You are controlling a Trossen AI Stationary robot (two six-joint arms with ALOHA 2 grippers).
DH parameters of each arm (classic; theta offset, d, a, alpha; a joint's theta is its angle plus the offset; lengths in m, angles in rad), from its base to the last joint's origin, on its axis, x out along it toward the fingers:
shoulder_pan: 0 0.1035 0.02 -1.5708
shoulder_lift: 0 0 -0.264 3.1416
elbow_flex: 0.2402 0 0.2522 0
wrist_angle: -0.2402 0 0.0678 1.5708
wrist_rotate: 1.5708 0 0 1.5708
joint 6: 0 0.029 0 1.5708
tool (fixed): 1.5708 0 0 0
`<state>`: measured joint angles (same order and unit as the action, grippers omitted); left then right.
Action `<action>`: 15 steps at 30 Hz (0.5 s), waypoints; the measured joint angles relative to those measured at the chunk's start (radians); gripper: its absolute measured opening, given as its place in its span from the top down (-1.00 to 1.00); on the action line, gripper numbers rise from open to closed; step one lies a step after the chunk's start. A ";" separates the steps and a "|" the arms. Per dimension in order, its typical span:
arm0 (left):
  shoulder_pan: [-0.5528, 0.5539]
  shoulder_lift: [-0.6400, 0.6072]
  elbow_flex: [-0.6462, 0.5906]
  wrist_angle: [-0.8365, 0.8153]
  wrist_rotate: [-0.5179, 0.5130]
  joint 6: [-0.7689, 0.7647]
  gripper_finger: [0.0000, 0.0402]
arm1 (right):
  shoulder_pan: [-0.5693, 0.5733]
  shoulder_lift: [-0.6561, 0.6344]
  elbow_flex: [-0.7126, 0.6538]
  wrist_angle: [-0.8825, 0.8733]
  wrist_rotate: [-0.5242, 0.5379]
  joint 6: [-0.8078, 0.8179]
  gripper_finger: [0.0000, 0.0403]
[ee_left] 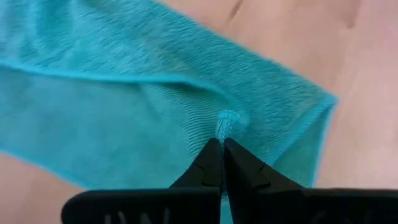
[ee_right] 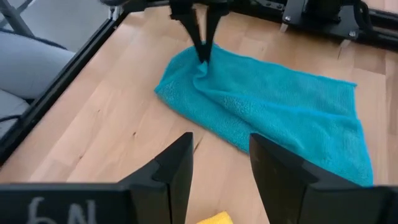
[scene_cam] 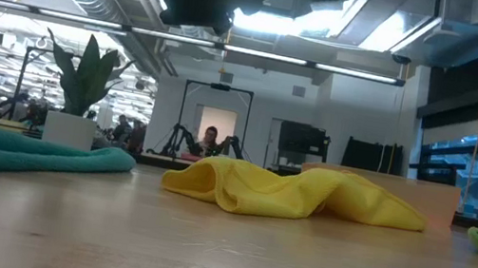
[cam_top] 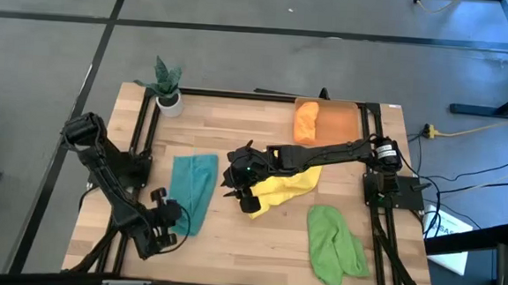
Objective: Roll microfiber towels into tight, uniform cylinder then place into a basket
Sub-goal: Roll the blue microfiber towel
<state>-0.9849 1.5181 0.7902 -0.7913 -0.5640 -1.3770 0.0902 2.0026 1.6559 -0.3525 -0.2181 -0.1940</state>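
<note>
High view: left gripper [cam_top: 179,216] pinches teal towel [cam_top: 193,185], lower left.
Pinched edge allows folding. Right gripper [cam_top: 245,191], jaws apart and empty, hovers centre over yellow towel [cam_top: 288,185]; green towel [cam_top: 332,243] lower right; orange towel [cam_top: 306,122] in basket [cam_top: 339,123], upper right.

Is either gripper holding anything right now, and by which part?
The left gripper pinches a fold of the teal towel near one end. The right gripper is open, holding nothing.
</note>
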 joint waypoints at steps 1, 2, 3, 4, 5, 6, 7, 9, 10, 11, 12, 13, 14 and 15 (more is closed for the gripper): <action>-0.007 0.000 0.000 -0.020 0.000 -0.006 1.00 | 0.000 0.004 -0.006 0.023 0.000 -0.018 0.22; -0.014 0.000 0.000 -0.037 0.003 -0.008 1.00 | 0.000 0.011 -0.015 0.052 -0.001 -0.024 0.22; -0.020 0.000 0.000 -0.050 0.006 -0.009 1.00 | 0.000 0.020 -0.024 0.086 -0.001 -0.024 0.22; -0.024 0.000 0.000 -0.059 0.006 -0.015 1.00 | 0.000 0.035 -0.030 0.123 -0.001 -0.021 0.22; -0.026 0.000 -0.001 -0.064 0.006 -0.026 1.00 | 0.000 0.051 -0.033 0.162 0.000 -0.021 0.22; -0.029 0.000 -0.001 -0.066 0.006 -0.034 1.00 | 0.000 0.065 -0.035 0.190 0.000 -0.022 0.22; -0.031 0.000 -0.001 -0.065 0.007 -0.036 1.00 | 0.000 0.082 -0.036 0.219 0.000 -0.023 0.22; -0.035 0.000 -0.001 -0.065 0.010 -0.038 1.00 | 0.000 0.117 -0.036 0.291 0.000 -0.024 0.22; -0.036 0.000 -0.001 -0.065 0.016 -0.039 1.00 | 0.000 0.134 -0.036 0.322 0.000 -0.024 0.22; -0.037 0.000 -0.001 -0.065 0.026 -0.039 1.00 | 0.000 0.151 -0.036 0.348 0.000 -0.024 0.22; -0.037 0.000 -0.001 -0.065 0.034 -0.039 1.00 | -0.001 0.168 -0.036 0.367 0.000 -0.024 0.22; -0.037 0.000 -0.001 -0.065 0.038 -0.041 1.00 | -0.002 0.183 -0.036 0.388 0.000 -0.024 0.22; -0.037 0.000 -0.001 -0.065 0.043 -0.050 1.00 | -0.003 0.197 -0.036 0.409 0.000 -0.021 0.22; -0.037 0.000 -0.001 -0.066 0.047 -0.056 1.00 | -0.003 0.212 -0.036 0.433 0.000 -0.020 0.22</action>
<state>-1.0218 1.5181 0.7891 -0.8569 -0.5165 -1.4330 0.0872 2.2143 1.6196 0.0805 -0.2184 -0.2142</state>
